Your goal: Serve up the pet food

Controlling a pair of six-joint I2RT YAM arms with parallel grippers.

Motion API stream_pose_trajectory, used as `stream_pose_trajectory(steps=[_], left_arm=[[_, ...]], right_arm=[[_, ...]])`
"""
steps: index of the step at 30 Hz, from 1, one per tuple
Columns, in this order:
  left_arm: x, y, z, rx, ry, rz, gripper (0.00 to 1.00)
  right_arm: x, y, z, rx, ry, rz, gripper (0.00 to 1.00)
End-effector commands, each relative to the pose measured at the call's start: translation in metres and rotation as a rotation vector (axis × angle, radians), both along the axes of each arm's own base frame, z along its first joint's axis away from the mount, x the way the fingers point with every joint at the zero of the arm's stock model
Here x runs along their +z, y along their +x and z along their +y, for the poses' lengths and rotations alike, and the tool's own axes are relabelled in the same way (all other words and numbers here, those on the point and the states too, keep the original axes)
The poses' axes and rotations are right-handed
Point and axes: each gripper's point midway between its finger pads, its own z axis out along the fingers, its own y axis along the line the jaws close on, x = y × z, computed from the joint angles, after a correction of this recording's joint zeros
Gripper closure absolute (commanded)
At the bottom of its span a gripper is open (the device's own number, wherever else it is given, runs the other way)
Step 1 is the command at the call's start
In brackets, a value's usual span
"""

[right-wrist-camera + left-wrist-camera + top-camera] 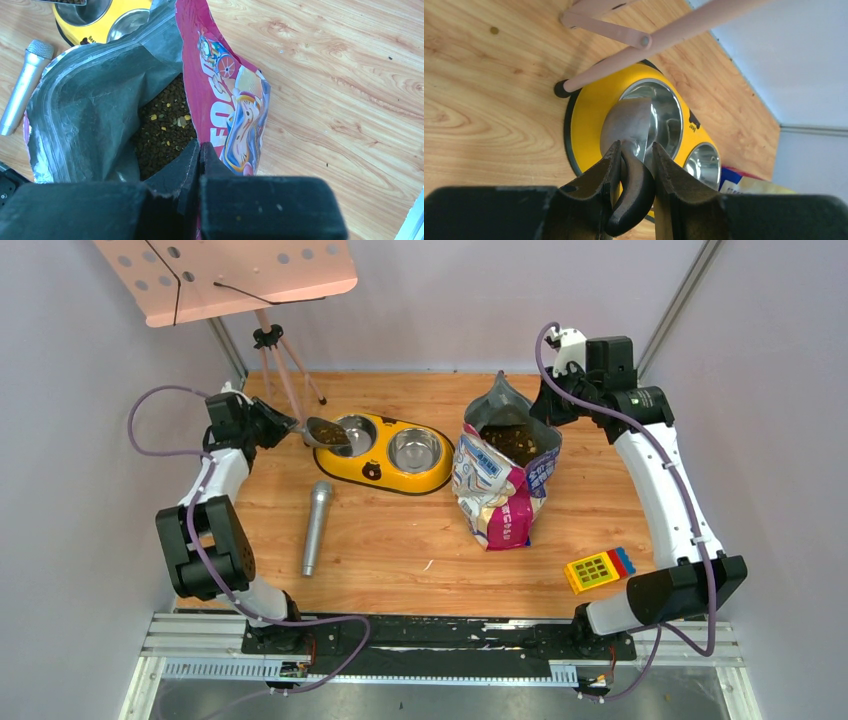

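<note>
Left pincer (634,150) is partly open and clamped on the black handle (633,197) of the metal scoop (631,122). In the top view, at left of centre, the scoop carries a load of pet food (327,436). It sits just ahead of the pincer tips, over the left bowl of the yellow feeder (372,468).

Right pincer (200,148) is fully closed, pinching the rim of the open bag (500,502) at upper right of the top view. More pet food lies inside the bag, seen in the right wrist view just left of and above the pincer tips, close to them. Cannot tell if they touch it.

The bag stands on the desk (400,550) right of the feeder. A silver microphone (317,525) lies on the desk below the feeder, well apart from both pincers.
</note>
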Motion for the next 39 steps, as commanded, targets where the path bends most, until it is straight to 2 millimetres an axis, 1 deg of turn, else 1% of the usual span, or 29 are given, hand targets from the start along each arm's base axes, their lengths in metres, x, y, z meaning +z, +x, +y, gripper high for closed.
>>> stream_pose_trajectory(steps=[1, 7, 12, 15, 16, 17, 18, 19, 21, 22, 23, 25, 32, 36, 37, 38, 39], left_arm=[[0.022, 0.003, 0.001, -0.038, 0.183, -0.058, 1.00], [0.034, 0.004, -0.022, -0.121, 0.325, -0.103, 1.00], [0.041, 0.000, -0.030, -0.133, 0.418, -0.102, 1.00], [0.045, -0.002, -0.027, -0.109, 0.488, -0.099, 1.00], [0.048, -0.005, -0.019, -0.075, 0.525, -0.087, 1.00], [0.049, -0.006, -0.017, -0.057, 0.543, -0.075, 1.00], [0.051, -0.010, -0.009, -0.016, 0.566, -0.045, 1.00], [0.053, -0.012, -0.007, -0.002, 0.573, -0.039, 1.00], [0.068, -0.018, 0.000, 0.039, 0.593, -0.058, 1.00], [0.071, -0.019, 0.002, 0.055, 0.601, -0.067, 1.00], [0.079, -0.022, 0.002, 0.064, 0.604, -0.090, 1.00], [0.087, -0.024, 0.001, 0.066, 0.605, -0.119, 1.00], [0.103, -0.037, -0.005, 0.061, 0.575, -0.153, 1.00], [0.121, -0.057, -0.019, 0.021, 0.518, -0.187, 1.00], [0.129, -0.066, -0.032, -0.031, 0.481, -0.213, 1.00], [0.133, -0.071, -0.038, -0.058, 0.465, -0.226, 1.00], [0.140, -0.083, -0.054, -0.130, 0.427, -0.258, 1.00]], right_arm=[[0.003, -0.012, -0.007, -0.015, -0.011, -0.005, 1.00], [0.003, -0.014, -0.007, -0.014, -0.013, -0.007, 1.00], [0.002, -0.014, -0.007, -0.015, -0.013, -0.010, 1.00], [0.003, -0.014, -0.007, -0.014, -0.012, -0.011, 1.00], [0.002, -0.014, -0.007, -0.014, -0.012, -0.010, 1.00], [0.002, -0.014, -0.007, -0.013, -0.011, -0.011, 1.00], [0.002, -0.014, -0.007, -0.013, -0.012, -0.010, 1.00], [0.003, -0.014, -0.007, -0.013, -0.011, -0.012, 1.00], [0.002, -0.014, -0.007, -0.014, -0.011, -0.011, 1.00], [0.002, -0.015, -0.007, -0.014, -0.010, -0.010, 1.00], [0.002, -0.015, -0.007, -0.013, -0.009, -0.011, 1.00], [0.001, -0.015, -0.007, -0.013, -0.008, -0.009, 1.00], [0.003, -0.017, -0.007, -0.013, -0.005, -0.012, 1.00], [0.004, -0.021, -0.008, -0.015, -0.006, -0.018, 1.00], [0.004, -0.022, -0.008, -0.014, -0.005, -0.019, 1.00], [0.005, -0.023, -0.008, -0.014, -0.004, -0.020, 1.00], [0.005, -0.023, -0.008, -0.011, -0.002, -0.021, 1.00]])
